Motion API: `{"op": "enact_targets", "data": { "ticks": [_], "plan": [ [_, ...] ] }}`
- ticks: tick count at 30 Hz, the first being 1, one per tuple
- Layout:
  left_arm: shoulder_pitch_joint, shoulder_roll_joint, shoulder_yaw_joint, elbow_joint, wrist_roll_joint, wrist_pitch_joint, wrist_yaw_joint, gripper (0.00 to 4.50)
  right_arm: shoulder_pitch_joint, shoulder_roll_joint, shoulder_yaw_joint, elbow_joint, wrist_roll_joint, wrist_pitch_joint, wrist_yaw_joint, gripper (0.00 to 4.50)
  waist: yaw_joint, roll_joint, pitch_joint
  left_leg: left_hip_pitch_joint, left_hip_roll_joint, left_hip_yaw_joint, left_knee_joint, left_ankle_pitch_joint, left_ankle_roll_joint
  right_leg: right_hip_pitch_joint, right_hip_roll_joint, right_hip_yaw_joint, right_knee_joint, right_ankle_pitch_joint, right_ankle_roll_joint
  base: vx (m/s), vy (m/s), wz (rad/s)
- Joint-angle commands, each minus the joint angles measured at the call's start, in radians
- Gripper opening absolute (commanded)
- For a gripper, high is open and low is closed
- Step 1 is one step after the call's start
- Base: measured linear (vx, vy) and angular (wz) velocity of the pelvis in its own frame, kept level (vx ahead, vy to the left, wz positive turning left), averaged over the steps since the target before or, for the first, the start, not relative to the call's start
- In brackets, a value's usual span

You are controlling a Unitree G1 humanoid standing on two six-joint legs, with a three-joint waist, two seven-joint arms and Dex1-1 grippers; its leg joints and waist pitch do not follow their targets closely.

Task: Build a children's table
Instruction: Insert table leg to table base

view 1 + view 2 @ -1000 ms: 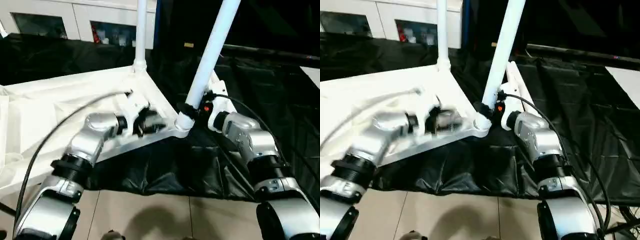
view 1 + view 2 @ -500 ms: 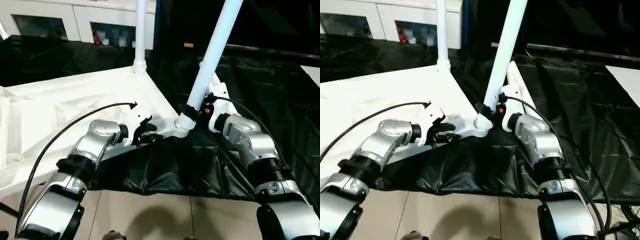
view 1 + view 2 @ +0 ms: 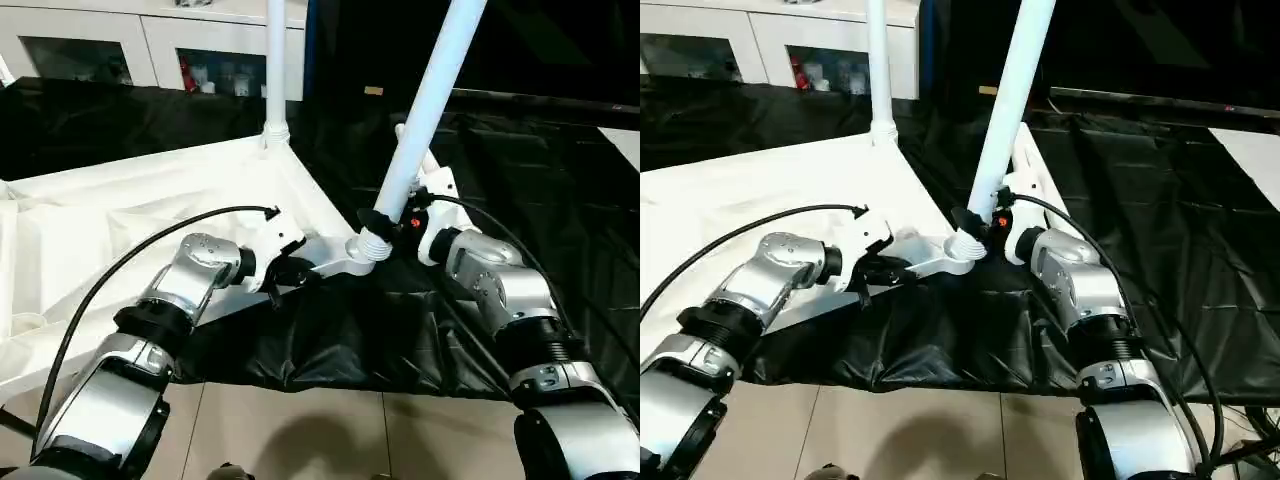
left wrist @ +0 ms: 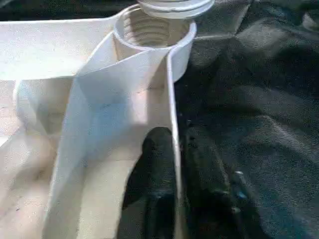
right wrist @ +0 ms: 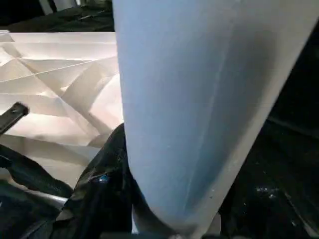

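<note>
The white table top (image 3: 150, 200) lies ribbed side up on the black-covered work table. One white leg (image 3: 275, 60) stands upright in its far corner. A second leg (image 3: 425, 100) leans to the right, and its threaded end (image 4: 174, 5) sits just over the near corner socket (image 4: 152, 32). My right gripper (image 3: 388, 220) is shut on this leg close above its base, with one black finger (image 5: 107, 169) against the tube. My left gripper (image 3: 292, 270) is closing on the table top's thin rim wall (image 4: 172, 99) beside that socket, one finger on each side of it.
The black cloth (image 3: 330, 350) hangs over the work table's front edge above a tiled floor. More black-covered surface (image 3: 520, 150) stretches to the right. White cabinets (image 3: 100, 40) stand at the back. A black cable (image 3: 120, 270) loops along my left arm.
My left gripper has moved down to the near rim and is closing on it. The right arm and the tilted leg have stayed put.
</note>
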Motion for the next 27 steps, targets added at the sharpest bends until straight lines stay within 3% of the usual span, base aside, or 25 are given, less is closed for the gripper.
{"op": "enact_targets", "data": {
  "ticks": [1, 3, 9, 10, 13, 14, 16, 17, 19, 27],
  "plan": [
    [-0.011, 0.006, -0.010, 0.030, 0.015, -0.009, -0.017, 0.26, -0.011, -0.019, 0.004, -0.004, -0.006, -0.011, 0.019, 1.87, 0.000, 0.017, -0.082, 0.010, 0.014, 0.000, -0.060, -0.107, 0.010, 0.073, -0.071, 0.053, -0.066, 0.059, -0.249, 0.000, 0.000, 0.00],
    [-0.008, 0.010, -0.008, 0.026, 0.008, -0.018, -0.038, 0.02, -0.014, -0.022, 0.013, -0.005, -0.006, -0.008, 0.039, 1.87, 0.000, 0.016, -0.082, 0.010, 0.014, 0.000, -0.060, -0.107, 0.013, 0.073, -0.072, 0.053, -0.065, 0.060, -0.250, 0.000, 0.000, 0.00],
    [0.012, 0.020, -0.002, 0.014, -0.001, -0.084, -0.095, 0.00, -0.022, -0.031, 0.042, -0.017, -0.002, 0.008, 0.112, 1.87, 0.003, 0.014, -0.080, 0.012, 0.017, 0.001, -0.061, -0.112, 0.018, 0.069, -0.073, 0.053, -0.068, 0.029, -0.246, 0.000, 0.000, 0.00],
    [0.024, 0.027, -0.010, 0.002, 0.004, -0.102, -0.116, 0.00, -0.022, -0.034, 0.048, -0.017, -0.005, 0.010, 0.123, 1.87, 0.003, 0.008, -0.080, 0.011, 0.017, 0.002, -0.061, -0.112, 0.020, 0.069, -0.073, 0.053, -0.069, 0.028, -0.245, 0.000, 0.000, 0.00],
    [0.051, 0.048, -0.033, -0.023, 0.017, -0.139, -0.152, 0.00, -0.025, -0.032, 0.056, -0.012, -0.005, 0.019, 0.139, 1.87, 0.003, 0.011, -0.080, 0.008, 0.019, 0.000, -0.062, -0.102, 0.019, 0.070, -0.075, 0.053, -0.066, 0.035, -0.243, 0.000, 0.000, 0.00],
    [0.064, 0.056, -0.036, -0.036, 0.015, -0.161, -0.168, 0.00, -0.021, -0.033, 0.069, -0.021, -0.003, 0.026, 0.161, 1.87, 0.002, 0.005, -0.079, 0.009, 0.019, 0.001, -0.063, -0.101, 0.020, 0.069, -0.075, 0.053, -0.066, 0.036, -0.242, 0.000, 0.000, 0.00],
    [0.072, 0.060, -0.033, -0.050, 0.009, -0.160, -0.176, 0.00, -0.018, -0.034, 0.079, -0.028, -0.001, 0.038, 0.182, 1.87, 0.003, 0.009, -0.077, 0.010, 0.018, 0.002, -0.063, -0.114, 0.019, 0.067, -0.075, 0.053, -0.069, 0.004, -0.237, 0.000, 0.000, 0.00],
    [0.078, 0.065, -0.027, -0.063, 0.002, -0.153, -0.182, 0.00, -0.011, -0.036, 0.094, -0.039, 0.002, 0.053, 0.212, 1.87, 0.003, 0.002, -0.077, 0.010, 0.020, 0.002, -0.063, -0.119, 0.020, 0.068, -0.077, 0.053, -0.068, -0.013, -0.235, 0.000, 0.000, 0.00],
    [0.084, 0.072, -0.022, -0.067, -0.001, -0.158, -0.197, 0.00, -0.005, -0.036, 0.108, -0.043, 0.000, 0.064, 0.230, 1.87, 0.003, 0.004, -0.075, 0.011, 0.021, 0.002, -0.065, -0.123, 0.018, 0.064, -0.077, 0.053, -0.072, -0.052, -0.222, 0.000, 0.000, 0.00],
    [0.088, 0.082, -0.008, -0.062, 0.003, -0.166, -0.203, 0.00, 0.011, -0.041, 0.139, -0.048, -0.014, 0.078, 0.259, 1.87, 0.002, 0.001, -0.075, 0.009, 0.019, 0.003, -0.065, -0.115, 0.014, 0.063, -0.078, 0.054, -0.073, -0.054, -0.212, 0.000, 0.000, 0.00]
  ]
}}
